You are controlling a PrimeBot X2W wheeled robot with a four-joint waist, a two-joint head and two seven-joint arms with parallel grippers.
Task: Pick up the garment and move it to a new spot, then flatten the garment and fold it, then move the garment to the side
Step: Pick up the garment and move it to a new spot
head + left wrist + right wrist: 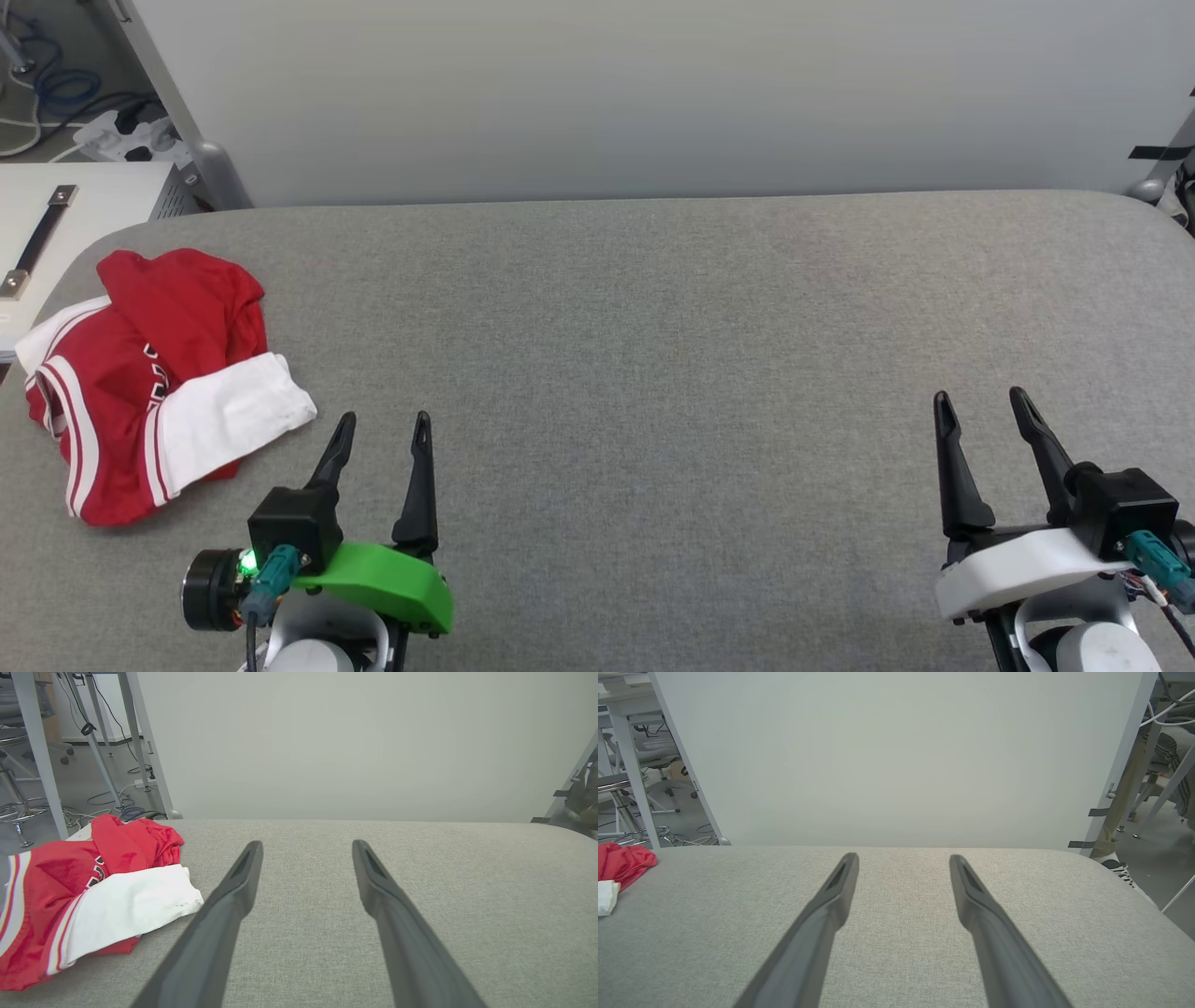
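Grey woven tabletop (653, 373), far corners rounded. Pale panel (653, 93) stands upright behind its far edge. Off the left edge: white cabinet (103, 201) with black strap handle (39, 238). Beyond it, on the floor: power strip (126, 135), blue cable (65, 89). Black tape (1160, 151) at far right.

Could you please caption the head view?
Crumpled red-and-white jersey lies left on the grey table; left gripper and right gripper open, empty.

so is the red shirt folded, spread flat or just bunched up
Bunched up: the garment lies in a crumpled heap at the left edge of the table, a white sleeve draped across it.
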